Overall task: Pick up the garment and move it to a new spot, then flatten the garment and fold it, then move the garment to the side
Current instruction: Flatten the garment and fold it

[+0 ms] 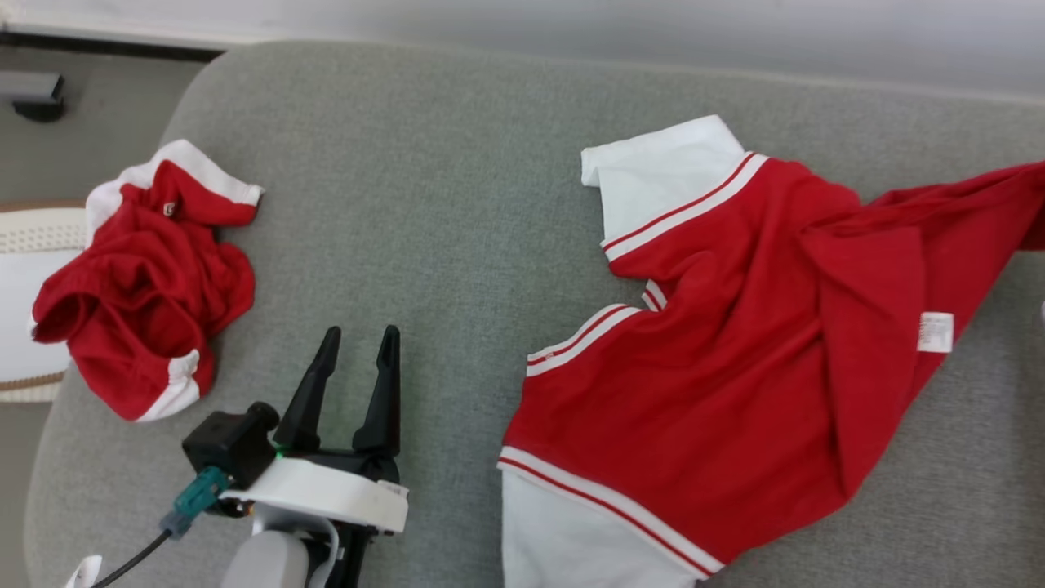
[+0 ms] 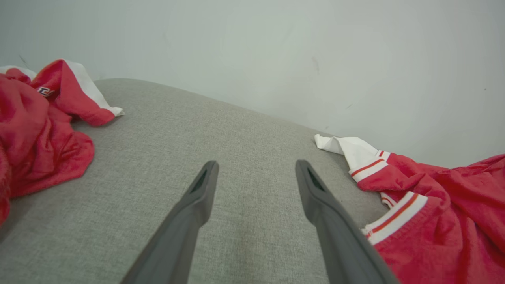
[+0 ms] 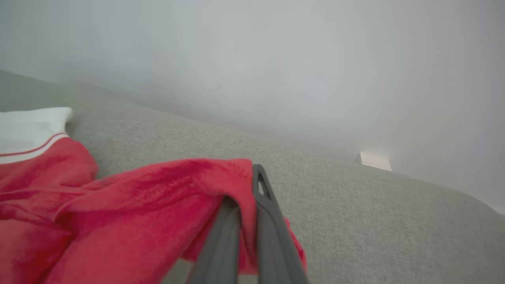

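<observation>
The shirt [image 1: 735, 367] lies half spread on the cushion's [image 1: 457, 204] right side, one edge drawn taut because the right gripper [image 3: 244, 185] pinches it, probably to pull it flat. The left gripper [image 1: 357, 343] hovers empty, jaws apart, between the shirt and a crumpled garment [image 1: 139, 278], seemingly ready to catch a sleeve

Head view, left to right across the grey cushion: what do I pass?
First the crumpled red garment → left gripper, fingers apart → spread red-and-white shirt, running off the right edge.
</observation>
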Controlling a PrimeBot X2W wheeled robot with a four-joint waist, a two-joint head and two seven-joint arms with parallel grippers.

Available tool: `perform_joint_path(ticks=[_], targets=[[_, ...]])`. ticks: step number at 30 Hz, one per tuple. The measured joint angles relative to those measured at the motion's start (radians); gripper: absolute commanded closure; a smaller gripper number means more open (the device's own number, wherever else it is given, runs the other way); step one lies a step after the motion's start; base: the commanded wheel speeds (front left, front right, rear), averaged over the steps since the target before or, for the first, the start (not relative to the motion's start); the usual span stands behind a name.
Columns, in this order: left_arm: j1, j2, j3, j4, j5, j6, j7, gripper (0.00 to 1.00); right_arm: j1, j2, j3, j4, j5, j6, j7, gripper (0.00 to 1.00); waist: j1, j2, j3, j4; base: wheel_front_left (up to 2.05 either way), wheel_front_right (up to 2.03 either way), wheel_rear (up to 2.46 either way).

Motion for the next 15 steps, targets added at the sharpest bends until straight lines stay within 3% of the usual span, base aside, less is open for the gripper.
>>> perform_joint_path(ticks=[1,2,3,8,15], targets=[[-0.006,0.000,-0.004,-0.001,-0.003,0.000,0.000,0.00,-0.023,-0.006,0.004,0.026,-0.004,0.000,0.004,0.87,0.0000,0.0001,0.011,0.005,0.00,0.00,0.00],[-0.012,0.000,-0.007,-0.001,-0.007,0.000,0.000,0.00,-0.046,-0.014,0.006,0.061,-0.007,0.000,0.007,0.20,0.0000,0.0000,0.022,0.011,0.00,0.00,0.00],[-0.016,0.000,-0.009,-0.001,-0.010,0.000,0.000,0.00,-0.064,-0.019,0.005,0.104,-0.010,0.000,0.019,0.00,0.0001,0.0000,0.030,0.018,0.00,0.00,0.00],[-0.019,0.000,-0.010,0.005,-0.015,0.005,0.000,0.00,-0.095,-0.006,-0.002,0.218,-0.028,0.000,-0.033,0.00,0.0001,0.0000,0.039,0.045,0.00,0.00,0.00],[-0.006,0.000,0.004,0.015,-0.008,0.006,0.000,0.00,-0.086,0.047,0.006,0.230,-0.026,0.000,-0.196,0.00,0.0000,0.0000,-0.018,0.021,0.00,0.00,0.00]])
